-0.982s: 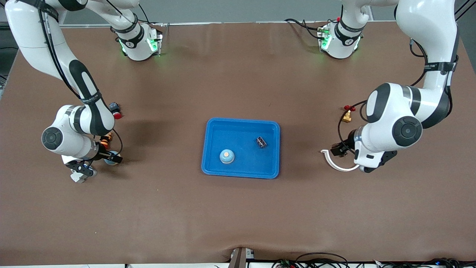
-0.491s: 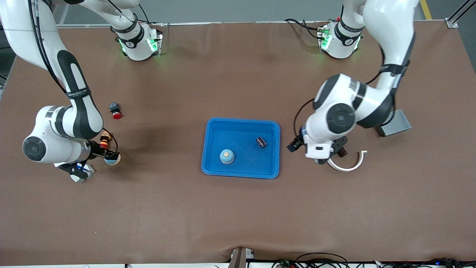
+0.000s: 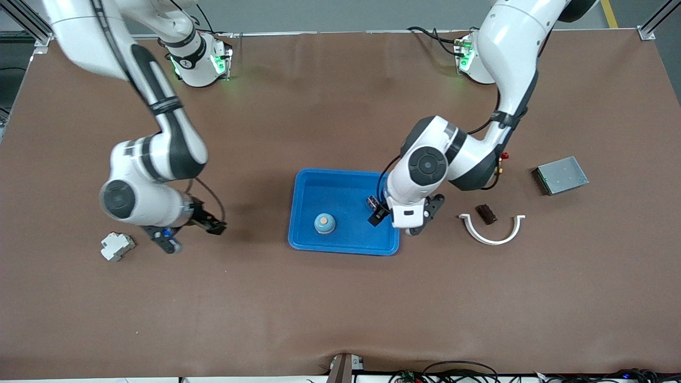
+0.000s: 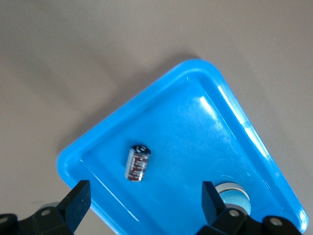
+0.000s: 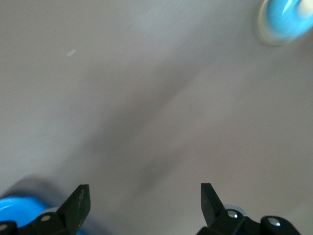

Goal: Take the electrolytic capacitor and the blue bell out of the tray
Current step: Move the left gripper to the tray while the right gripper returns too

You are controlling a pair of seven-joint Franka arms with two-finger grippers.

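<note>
Left gripper (image 3: pixel 396 221), fingers spread and empty, partly hides the capacitor (image 4: pixel 138 163) in the blue tray (image 3: pixel 308 183); its wrist view shows it whole. Right gripper (image 3: pixel 189 234), also open, hangs over bare table, the bell (image 3: pixel 324 223) well apart.

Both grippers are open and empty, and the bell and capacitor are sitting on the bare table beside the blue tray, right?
Not quite: the bell and capacitor lie inside the blue tray, as the front view shows. The rest holds.

A small dark capacitor (image 4: pixel 138 163) lies on its side in the blue tray (image 3: pixel 340 181). A light-blue bell (image 3: pixel 324 223) with an orange top stands upright in that tray, nearer the front camera, apart from the capacitor.
</note>
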